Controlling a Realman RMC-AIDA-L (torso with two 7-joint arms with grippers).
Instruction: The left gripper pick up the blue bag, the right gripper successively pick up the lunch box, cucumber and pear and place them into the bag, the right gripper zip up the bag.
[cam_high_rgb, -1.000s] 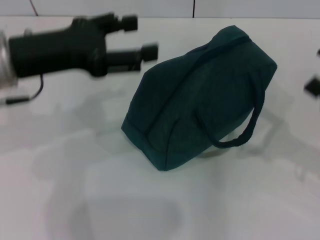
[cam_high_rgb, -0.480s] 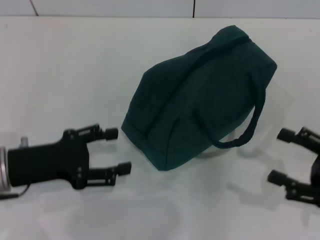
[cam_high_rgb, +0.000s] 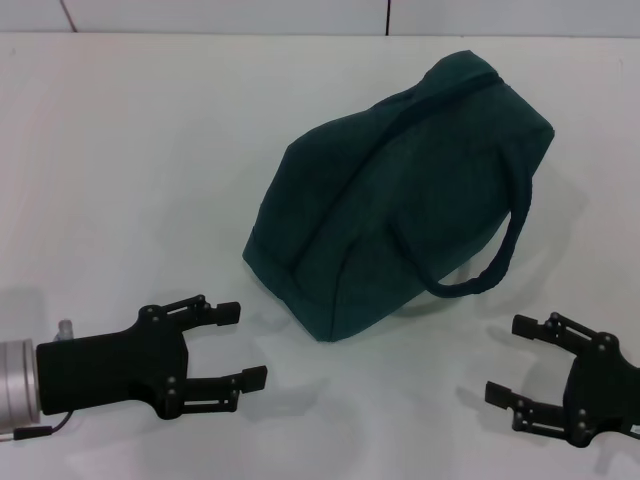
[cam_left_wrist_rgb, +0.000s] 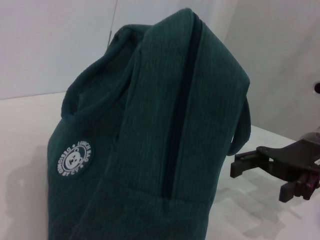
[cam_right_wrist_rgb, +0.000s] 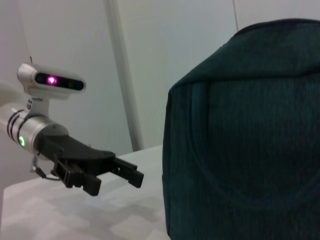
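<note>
The bag (cam_high_rgb: 400, 195) is standing zipped on the white tabletop (cam_high_rgb: 130, 160), one handle (cam_high_rgb: 490, 265) looping toward the right. The left gripper (cam_high_rgb: 240, 345) is hovering low beside its near corner, jaws released, holding nothing. The right gripper (cam_high_rgb: 515, 360) is hovering opposite, jaws likewise released.

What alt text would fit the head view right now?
A zipped blue bag stands tilted on a white table, one handle looping toward the camera. The left tool and right tool, both open and empty, flank it near the front edge.
</note>
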